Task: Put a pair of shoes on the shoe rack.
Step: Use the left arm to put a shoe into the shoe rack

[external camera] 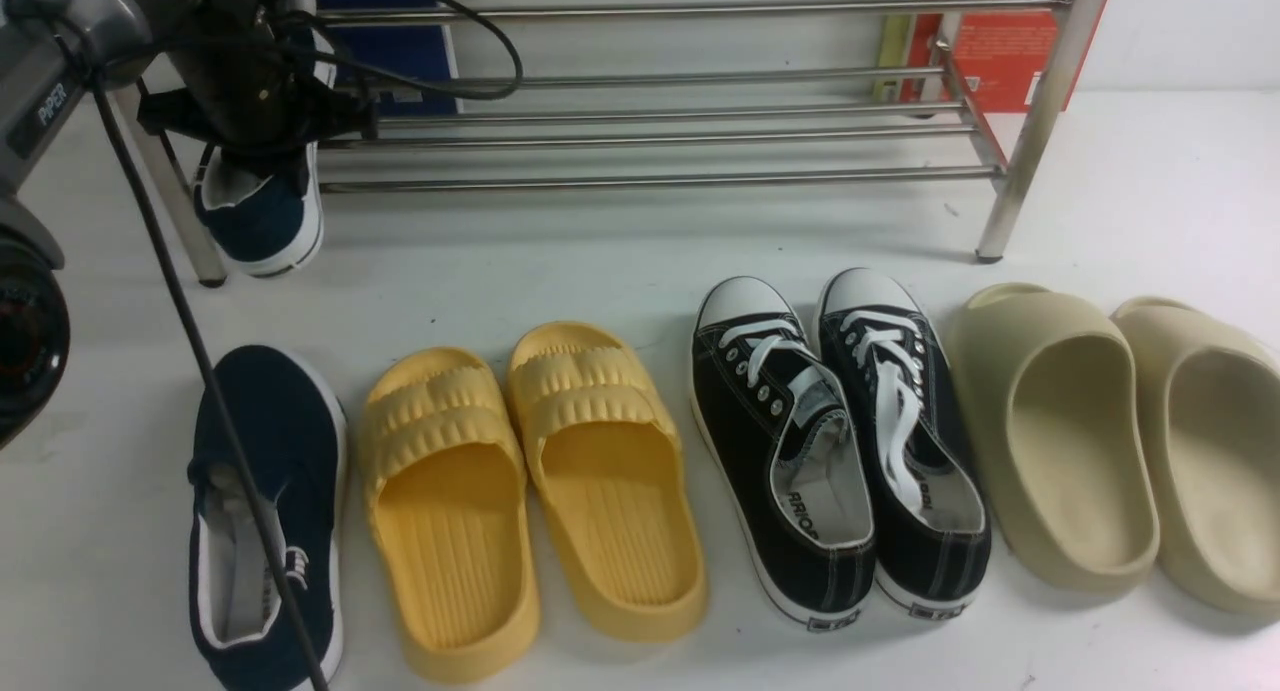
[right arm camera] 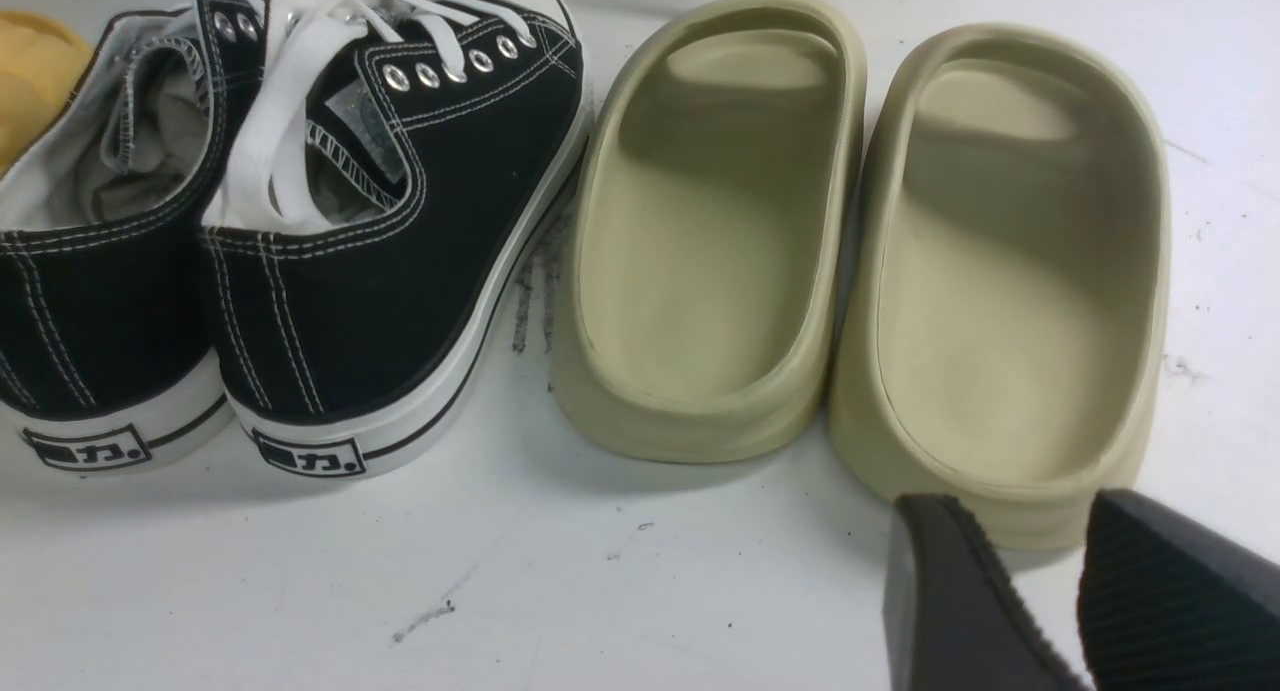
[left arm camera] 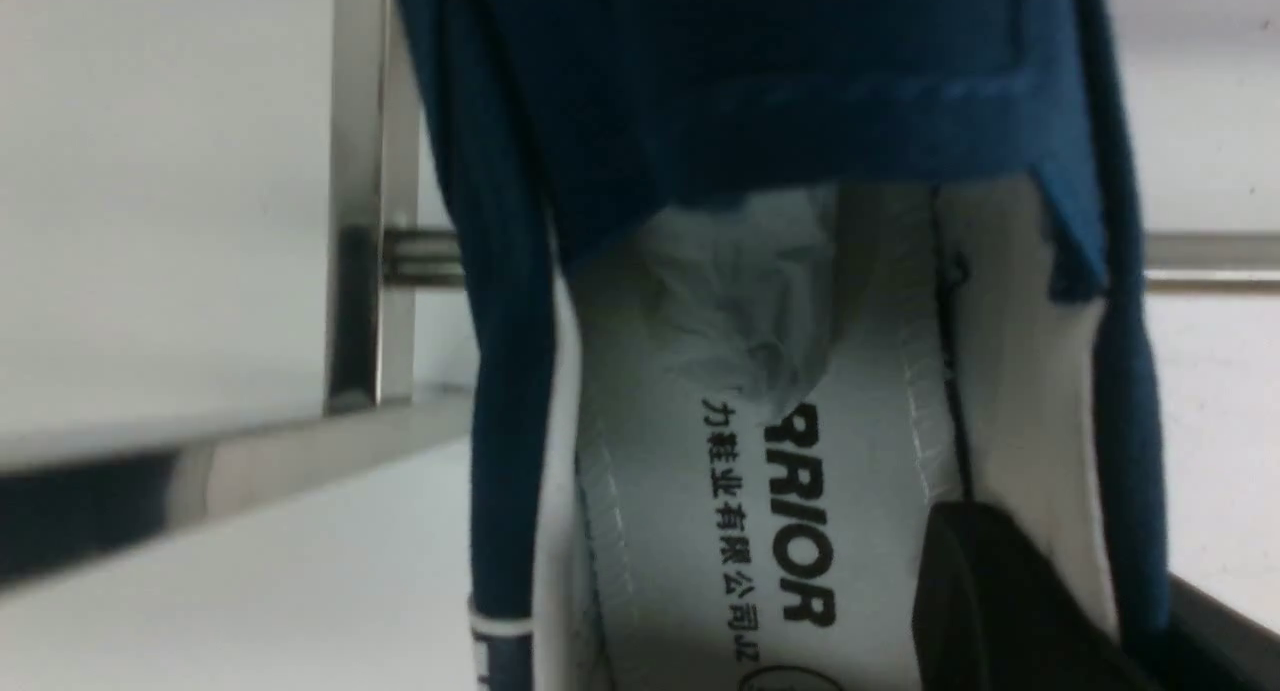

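Note:
One navy slip-on shoe [external camera: 262, 216] hangs heel-down at the left end of the steel shoe rack [external camera: 650, 179], in front of its lower bars. My left gripper [external camera: 255, 121] is shut on it. In the left wrist view a black finger [left arm camera: 1000, 601] sits inside the shoe [left arm camera: 760, 71] against its white lining, pinching the side wall, with a rack upright [left arm camera: 370, 171] beside it. The other navy shoe [external camera: 290, 421] lies on the table at front left. My right gripper [right arm camera: 1015, 506] is open and holds nothing, just behind a beige slide's heel.
Across the front of the table stand yellow slides [external camera: 530, 491], black lace-up sneakers [external camera: 830, 441] and beige slides [external camera: 1100, 441]. A red box [external camera: 1000, 41] and a blue box [external camera: 400, 41] stand behind the rack. The left arm's cable [external camera: 200, 361] crosses the floor shoe.

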You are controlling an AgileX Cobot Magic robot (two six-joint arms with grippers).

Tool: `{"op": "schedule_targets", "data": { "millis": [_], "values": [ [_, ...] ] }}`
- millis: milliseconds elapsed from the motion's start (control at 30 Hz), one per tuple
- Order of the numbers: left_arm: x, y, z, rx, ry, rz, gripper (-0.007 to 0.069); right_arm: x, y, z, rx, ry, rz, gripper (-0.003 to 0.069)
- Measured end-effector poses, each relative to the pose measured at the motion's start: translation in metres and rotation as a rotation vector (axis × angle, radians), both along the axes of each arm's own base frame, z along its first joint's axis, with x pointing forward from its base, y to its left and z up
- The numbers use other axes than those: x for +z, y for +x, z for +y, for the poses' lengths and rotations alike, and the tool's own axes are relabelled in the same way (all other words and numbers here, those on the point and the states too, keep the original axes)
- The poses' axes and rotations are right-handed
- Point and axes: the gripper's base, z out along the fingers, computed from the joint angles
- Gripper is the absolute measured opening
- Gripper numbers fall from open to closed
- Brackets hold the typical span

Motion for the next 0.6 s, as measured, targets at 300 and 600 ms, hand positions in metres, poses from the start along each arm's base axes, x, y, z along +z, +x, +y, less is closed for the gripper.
{"op": "schedule_targets", "data": {
  "millis": [300,600],
  "values": [
    [-0.0026,0.0021,0.0000,-0.027,0.016,-0.006,-0.0001,0.0000,0.0000,0.0000,0.000,0.000,0.000,0.0239],
    [-0.0074,0.0037,-0.0001,-0.028,0.017,0.001,-0.0001,0.0000,0.0000,0.0000,0.000,0.000,0.000,0.0239]
  ]
}}
